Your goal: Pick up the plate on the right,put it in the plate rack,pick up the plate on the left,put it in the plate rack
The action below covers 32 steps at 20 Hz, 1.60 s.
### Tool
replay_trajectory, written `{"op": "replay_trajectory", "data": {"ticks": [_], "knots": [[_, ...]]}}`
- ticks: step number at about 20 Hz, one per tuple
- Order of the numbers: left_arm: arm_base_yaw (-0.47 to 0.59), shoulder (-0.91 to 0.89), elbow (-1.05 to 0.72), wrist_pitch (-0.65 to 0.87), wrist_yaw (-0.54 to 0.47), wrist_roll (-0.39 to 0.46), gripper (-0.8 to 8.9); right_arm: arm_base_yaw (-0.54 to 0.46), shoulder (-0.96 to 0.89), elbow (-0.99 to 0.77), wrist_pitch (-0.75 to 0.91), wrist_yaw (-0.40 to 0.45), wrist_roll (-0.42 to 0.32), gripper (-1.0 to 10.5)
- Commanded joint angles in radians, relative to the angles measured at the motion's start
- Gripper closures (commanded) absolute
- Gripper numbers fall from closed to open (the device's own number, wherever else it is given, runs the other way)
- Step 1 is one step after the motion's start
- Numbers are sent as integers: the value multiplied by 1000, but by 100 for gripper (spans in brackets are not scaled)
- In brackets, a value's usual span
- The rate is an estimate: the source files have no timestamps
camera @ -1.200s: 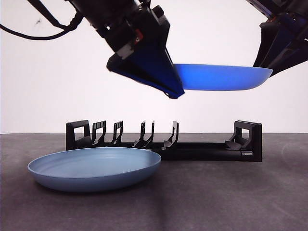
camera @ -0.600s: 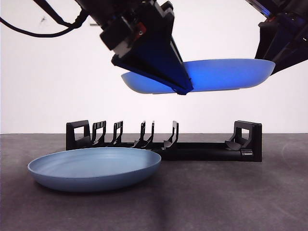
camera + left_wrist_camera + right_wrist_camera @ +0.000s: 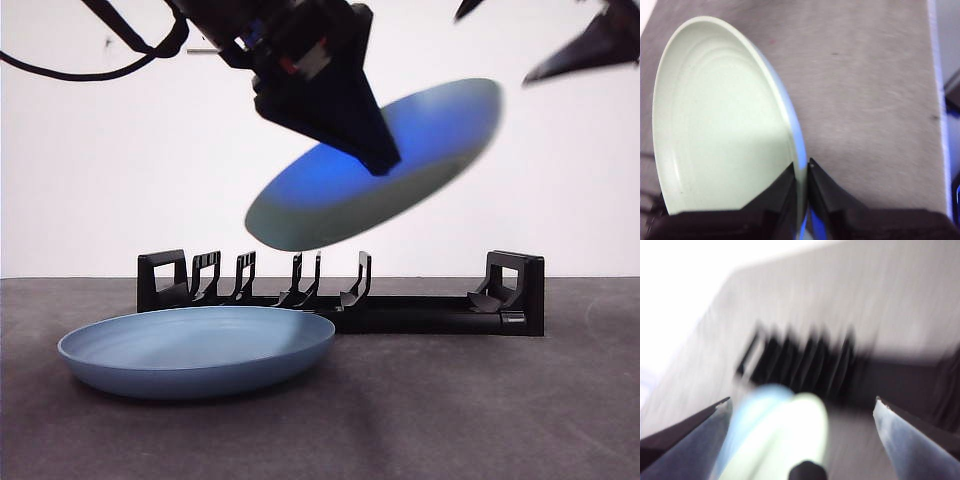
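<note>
The front view is bright, with a plain white wall behind. The dark hand (image 3: 375, 160) at the top looks almost black against it. The lifted plate (image 3: 440, 135) is smeared with blur, mostly at its raised edge, and glows deep blue near the hand. The plate rack (image 3: 400, 310) and the lower plate (image 3: 196, 350) look sharp. A soft shadow lies on the surface (image 3: 480, 420). The right wrist view is blurry all over, and its top corner is washed out white.
</note>
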Motion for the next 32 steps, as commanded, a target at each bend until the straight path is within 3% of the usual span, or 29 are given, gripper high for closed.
{"op": "replay_trajectory", "data": {"ticks": [1, 3, 5, 9, 12, 14, 21, 32], "knots": [[62, 1, 66, 45, -4, -144, 822, -19, -62, 6, 39, 101, 27, 474], [138, 1, 141, 45, 9, -241, 822, -37, -116, 6, 40, 185, 26, 475], [210, 1, 198, 56, 98, -322, 822, -49, -152, 6, 38, 232, 25, 475], [358, 1, 236, 184, 359, -542, 823, -62, -192, 6, 32, 232, 14, 476], [468, 5, 236, 261, 462, -700, 822, -62, -202, 6, 8, 233, 4, 478], [526, 11, 236, 275, 494, -752, 823, -62, -203, 6, -15, 233, -5, 478], [681, 77, 236, 329, 576, -870, 823, -62, -202, 6, -54, 233, -9, 478], [703, 216, 236, 329, 557, -875, 823, -62, -202, 6, -61, 234, -9, 478]]}}
